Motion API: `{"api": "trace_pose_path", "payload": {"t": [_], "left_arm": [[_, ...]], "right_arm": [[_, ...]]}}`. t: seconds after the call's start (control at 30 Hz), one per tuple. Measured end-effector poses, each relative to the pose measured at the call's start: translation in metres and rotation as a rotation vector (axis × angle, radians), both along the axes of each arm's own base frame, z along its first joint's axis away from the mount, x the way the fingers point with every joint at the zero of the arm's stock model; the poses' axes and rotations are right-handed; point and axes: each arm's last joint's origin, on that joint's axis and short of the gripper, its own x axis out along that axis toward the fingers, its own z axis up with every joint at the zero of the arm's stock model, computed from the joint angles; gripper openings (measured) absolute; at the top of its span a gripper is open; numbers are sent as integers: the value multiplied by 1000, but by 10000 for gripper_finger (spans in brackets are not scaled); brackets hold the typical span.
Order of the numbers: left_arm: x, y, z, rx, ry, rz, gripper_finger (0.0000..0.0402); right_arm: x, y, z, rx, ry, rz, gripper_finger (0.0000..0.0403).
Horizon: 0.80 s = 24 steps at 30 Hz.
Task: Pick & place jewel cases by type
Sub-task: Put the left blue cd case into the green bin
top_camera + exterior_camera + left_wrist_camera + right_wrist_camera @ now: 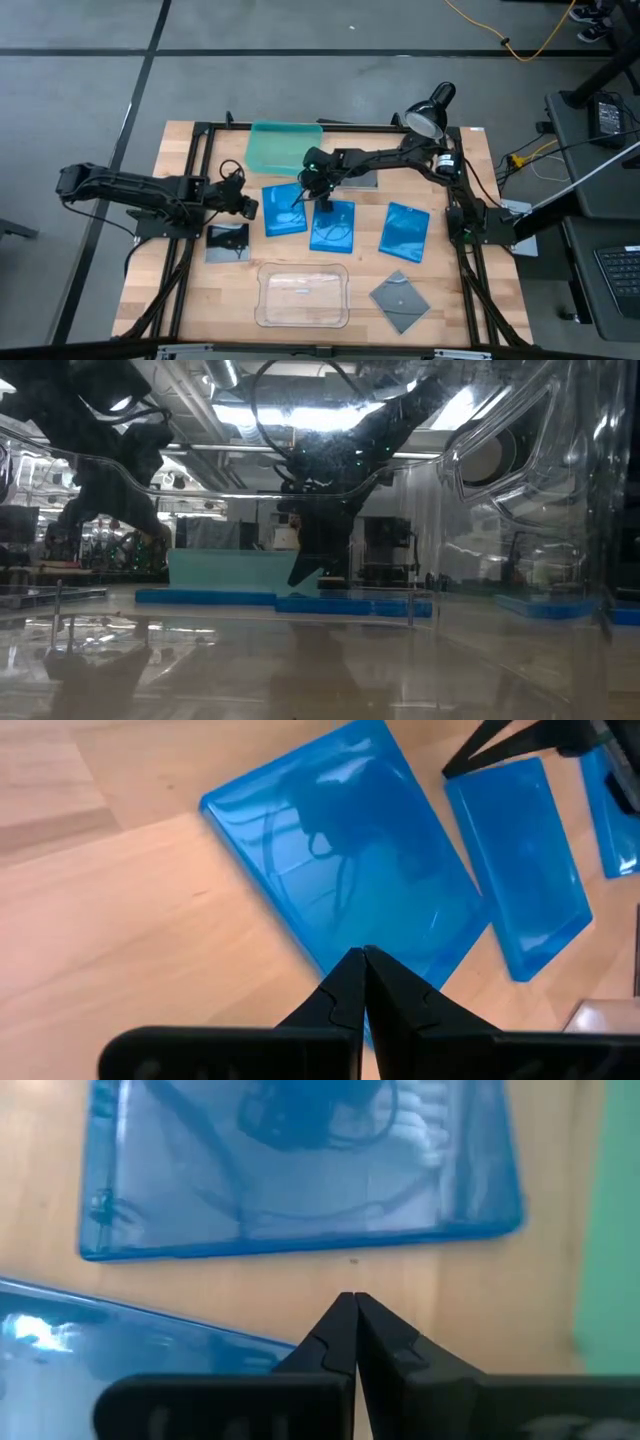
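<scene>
Three blue jewel cases lie flat in a row mid-table: left (284, 209), middle (333, 226), right (405, 232). Dark grey square cases lie at the left (228, 241), near right (400, 301) and partly under the right arm (363, 181). My left gripper (253, 208) is shut and hovers by the left blue case's (340, 850) left edge. My right gripper (352, 1296) is shut and points down at the bare wood between the left (300, 1170) and middle (120, 1342) blue cases. It stands low in the low view (312, 575).
A teal-green tray (285, 146) stands at the far edge, close behind my right gripper. A clear plastic tray (302, 295) sits near the front edge. A black lamp (430, 113) stands at the far right. Black frame rails run along the table's sides.
</scene>
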Motion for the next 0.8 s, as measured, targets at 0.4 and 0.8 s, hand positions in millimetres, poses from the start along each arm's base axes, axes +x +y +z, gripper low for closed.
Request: {"api": "trace_pose_path", "payload": {"t": [0.4,0.8], "left_arm": [[3,-1,-6,-49,37,6,4],[9,-1,-18,-56,125,12,28]], "right_arm": [[6,15,-18,24,30,7,10],[10,16,-16,31,21,16,10]]}}
